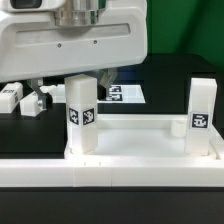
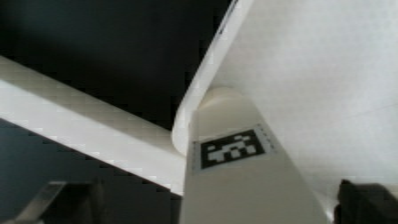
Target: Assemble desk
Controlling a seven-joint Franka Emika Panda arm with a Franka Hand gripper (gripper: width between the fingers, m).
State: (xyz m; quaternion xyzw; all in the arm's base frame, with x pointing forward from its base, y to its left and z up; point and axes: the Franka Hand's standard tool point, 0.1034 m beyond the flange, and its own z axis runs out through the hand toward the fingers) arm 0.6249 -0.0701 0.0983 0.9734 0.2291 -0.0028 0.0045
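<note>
The desk's large white panel (image 1: 135,140) lies flat at the front of the table, raised rim up. Two white tag-marked legs stand upright in its near corners, one at the exterior view's left (image 1: 82,115) and one at its right (image 1: 201,112). My gripper (image 1: 84,72) hangs right over the left leg. In the wrist view that leg (image 2: 240,150) fills the space between my two dark fingers (image 2: 71,200), which stand wide apart on either side of it. My gripper (image 2: 217,205) is open. The panel (image 2: 320,60) shows beyond the leg.
Two loose white legs (image 1: 10,98) (image 1: 35,100) lie on the black table at the exterior view's far left. The marker board (image 1: 125,93) lies behind the panel. The long white border rail (image 1: 110,178) runs along the front edge and appears in the wrist view (image 2: 71,110).
</note>
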